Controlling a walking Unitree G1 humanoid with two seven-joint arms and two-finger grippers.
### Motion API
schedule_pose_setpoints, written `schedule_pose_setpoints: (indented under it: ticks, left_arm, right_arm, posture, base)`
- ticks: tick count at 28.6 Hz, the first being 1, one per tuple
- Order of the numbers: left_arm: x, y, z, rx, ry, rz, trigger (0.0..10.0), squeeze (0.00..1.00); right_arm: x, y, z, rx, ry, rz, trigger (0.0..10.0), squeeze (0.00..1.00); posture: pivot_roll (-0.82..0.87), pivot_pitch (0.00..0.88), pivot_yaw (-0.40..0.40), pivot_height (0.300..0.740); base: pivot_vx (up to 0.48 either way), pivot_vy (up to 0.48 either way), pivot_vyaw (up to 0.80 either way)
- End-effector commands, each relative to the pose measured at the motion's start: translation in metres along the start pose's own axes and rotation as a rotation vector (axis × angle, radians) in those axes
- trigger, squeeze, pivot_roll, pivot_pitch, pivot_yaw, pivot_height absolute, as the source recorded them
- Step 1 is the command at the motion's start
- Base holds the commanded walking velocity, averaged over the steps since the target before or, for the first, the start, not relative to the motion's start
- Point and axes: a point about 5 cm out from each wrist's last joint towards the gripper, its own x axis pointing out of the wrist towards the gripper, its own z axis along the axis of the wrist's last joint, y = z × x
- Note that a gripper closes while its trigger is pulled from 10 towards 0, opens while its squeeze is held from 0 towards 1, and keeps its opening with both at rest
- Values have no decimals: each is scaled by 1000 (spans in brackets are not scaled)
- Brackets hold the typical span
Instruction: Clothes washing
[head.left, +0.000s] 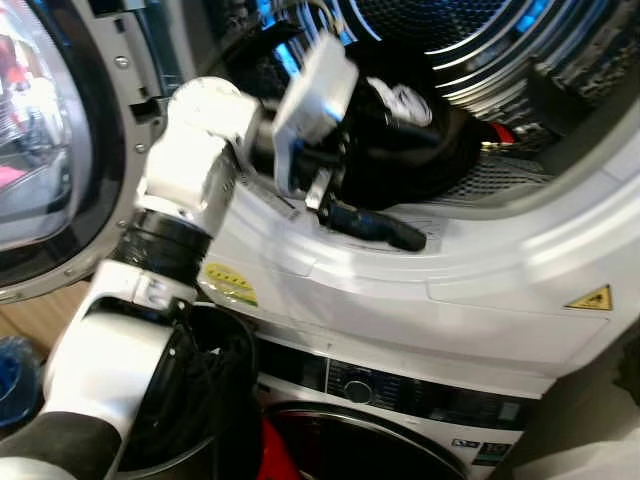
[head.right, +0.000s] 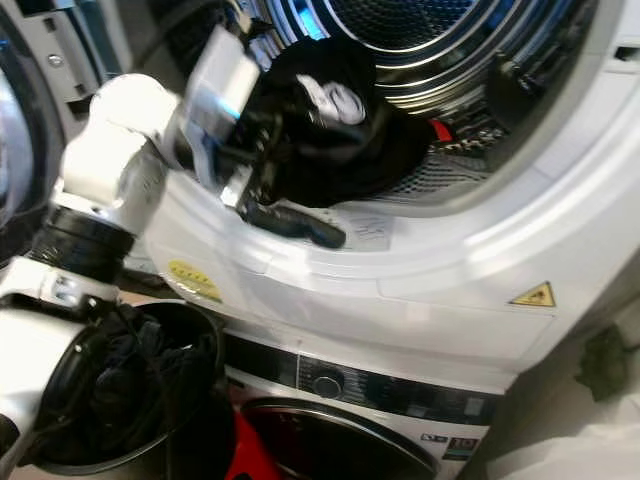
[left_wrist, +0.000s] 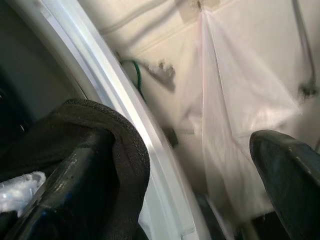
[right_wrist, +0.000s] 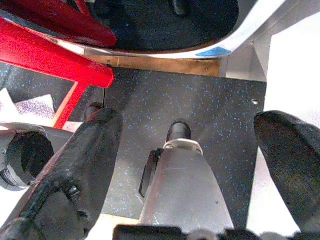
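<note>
While a load is being handled at the upper machine:

Left gripper (head.left: 345, 195): is being moved at the drum mouth, fingers spread wide apart, one finger (left_wrist: 75, 175) pressed against dark cloth and the other lying out over the white door rim (head.left: 480, 260).

Black garment (head.left: 410, 150): is being kept half inside the perforated drum (head.right: 400, 40), bunched on the lip, likely so it can be pushed in or drawn out.

Dark basket (head.right: 130, 400): is being kept below the opening with more dark clothes in it, within the arm's reach.

Right gripper (right_wrist: 185, 165): is being hung idle, fingers parted, pointing at speckled floor (right_wrist: 200, 105).

Lower machine (head.right: 330, 385): is being left untouched.
</note>
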Motion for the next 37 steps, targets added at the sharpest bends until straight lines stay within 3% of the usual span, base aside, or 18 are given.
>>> schedule_pose_setpoints:
  ticks: [1,3,4,6,9,15,17,18,19,20,23,25,26,27,28,33,35,37]
  left_arm:
    - [3,-5,-4,92,134,6,10000,0]
    - [9,-4,-17,139,229,104,10000,0]
    - [9,-4,-17,139,229,104,10000,0]
    - [6,4,-40,178,395,371,10000,0]
    - [-1,10,-49,225,527,573,10000,0]
    - [-5,2,-52,246,583,791,10000,0]
    - [-7,-1,-62,156,589,850,10000,0]
    - [-12,-1,-70,48,554,948,10000,0]
    - [-12,-1,-70,48,554,948,10000,0]
    - [-20,6,-70,-112,421,1100,10000,0]
    - [-23,13,-63,-228,250,1181,10000,0]
    - [-18,17,-48,-325,44,1133,10000,0]
    - [-16,17,-44,-345,0,1116,10000,0]
    - [-14,18,-33,-372,-90,1061,10000,0]
    - [-14,18,-10,-378,-235,921,10000,0]
    - [-25,22,5,-341,-274,909,10000,0]
    - [-36,32,8,-188,-98,1029,10000,0]
    - [-50,43,-2,-54,204,1187,10000,0]
  right_arm:
    - [0,3,1,18,-9,7,10000,0]
    - [0,3,1,11,-7,11,10000,0]
    - [0,3,1,11,-7,11,10000,0]
    - [0,4,-1,12,-1,17,10000,0]
    - [-1,5,-2,13,2,21,10000,0]
    - [-1,5,-4,16,5,27,10000,0]
    - [-1,4,-4,22,7,23,10000,0]
    - [-1,4,-4,22,7,22,10000,0]
    - [-1,4,-4,22,7,22,10000,0]
    - [-1,4,-4,23,7,24,10000,0]
    - [-1,4,-4,33,6,26,10000,0]
    - [-1,5,-5,28,11,37,10000,0]
    - [-1,5,-5,26,13,40,10000,0]
    - [-1,6,-5,31,12,39,10000,0]
    - [-1,6,-5,39,8,45,10000,0]
    - [-1,7,-6,50,5,52,10000,0]
    - [-1,6,-7,42,10,53,10000,0]
    - [-1,6,-8,35,19,52,10000,0]
  posture:
    - [113,0,70,740]
    - [114,0,71,740]
    - [114,0,71,740]
    - [109,0,78,740]
    - [105,0,82,740]
    - [113,0,85,740]
    - [112,0,88,740]
    - [105,0,93,740]
    - [105,0,93,740]
    - [99,0,95,740]
    - [99,0,93,740]
    - [96,0,95,740]
    - [96,0,95,740]
    - [94,0,97,740]
    - [95,0,95,740]
    - [96,0,93,740]
    - [100,0,91,740]
    - [100,0,89,740]
  base:
    - [0,0,0]
    - [0,0,0]
    - [0,0,0]
    - [0,0,0]
    - [0,0,0]
    - [0,0,0]
    - [0,0,0]
    - [0,0,0]
    - [0,0,0]
    - [0,0,0]
    - [0,0,0]
    - [0,0,0]
    - [0,0,0]
    - [0,0,0]
    - [0,0,0]
    - [0,0,0]
    - [0,0,0]
    - [0,0,0]
